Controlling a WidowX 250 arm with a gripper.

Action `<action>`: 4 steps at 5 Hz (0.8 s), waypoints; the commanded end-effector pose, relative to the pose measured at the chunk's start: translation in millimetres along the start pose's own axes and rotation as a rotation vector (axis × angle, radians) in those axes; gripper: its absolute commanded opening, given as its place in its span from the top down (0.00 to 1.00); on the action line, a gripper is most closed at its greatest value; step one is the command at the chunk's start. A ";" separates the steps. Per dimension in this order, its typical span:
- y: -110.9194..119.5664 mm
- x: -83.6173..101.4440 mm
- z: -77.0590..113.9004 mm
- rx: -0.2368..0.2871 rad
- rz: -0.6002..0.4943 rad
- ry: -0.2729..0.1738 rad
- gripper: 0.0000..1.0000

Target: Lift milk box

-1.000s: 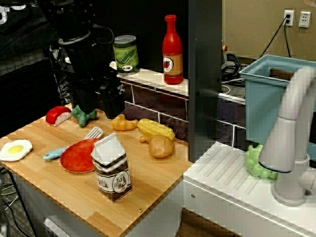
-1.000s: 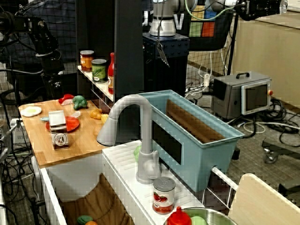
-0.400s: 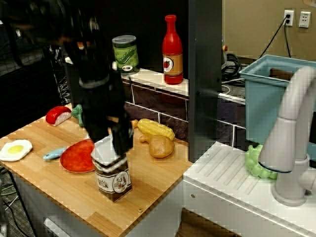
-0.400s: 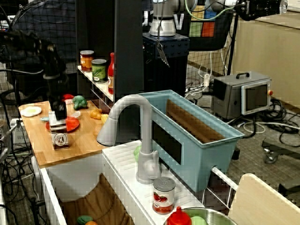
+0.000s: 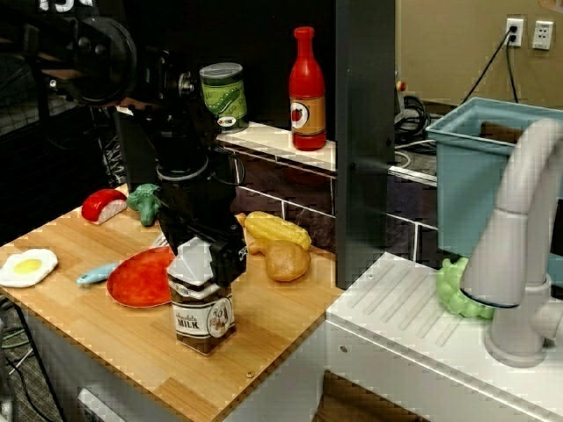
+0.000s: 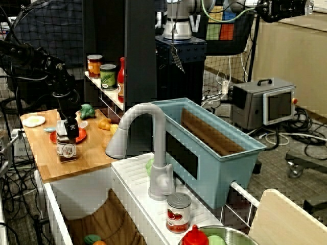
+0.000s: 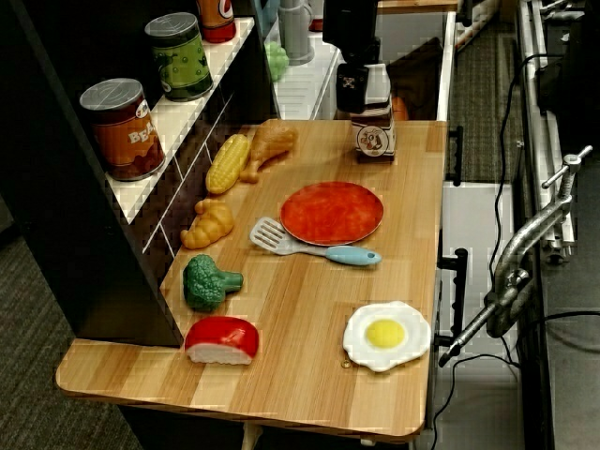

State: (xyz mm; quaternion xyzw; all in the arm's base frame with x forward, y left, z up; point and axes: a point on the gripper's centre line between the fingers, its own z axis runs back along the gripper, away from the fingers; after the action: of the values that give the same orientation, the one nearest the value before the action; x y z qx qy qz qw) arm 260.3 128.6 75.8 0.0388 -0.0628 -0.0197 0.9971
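The milk box stands upright on the wooden board near its front edge, its "MILK" label facing the front view. It also shows in the side view and the overhead view. My black gripper has come down from above and sits around the white gabled top, with fingers against its sides. The same gripper shows in the side view and overhead. The box's base still rests on the board.
A red plate and a spatula lie just left of the box. A drumstick and corn lie behind it. A green can and red bottle stand on the shelf. A fried egg, faucet and blue tub are farther off.
My gripper moved from the back of the board forward and down onto the milk box's top. The box's label still faces the front view.
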 end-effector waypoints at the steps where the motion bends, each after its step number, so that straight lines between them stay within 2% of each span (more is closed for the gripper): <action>1: 6.1 -1.7 -20.9 -0.019 0.020 0.074 1.00; 2: 5.1 3.2 -14.6 -0.033 0.022 0.085 1.00; 3: 3.1 11.6 1.4 -0.076 0.028 0.100 1.00; 4: 3.2 19.4 25.1 -0.127 0.034 0.088 1.00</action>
State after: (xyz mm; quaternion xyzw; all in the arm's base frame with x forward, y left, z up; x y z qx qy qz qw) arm 273.0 122.0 90.6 -0.0361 0.0014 -0.0022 0.9993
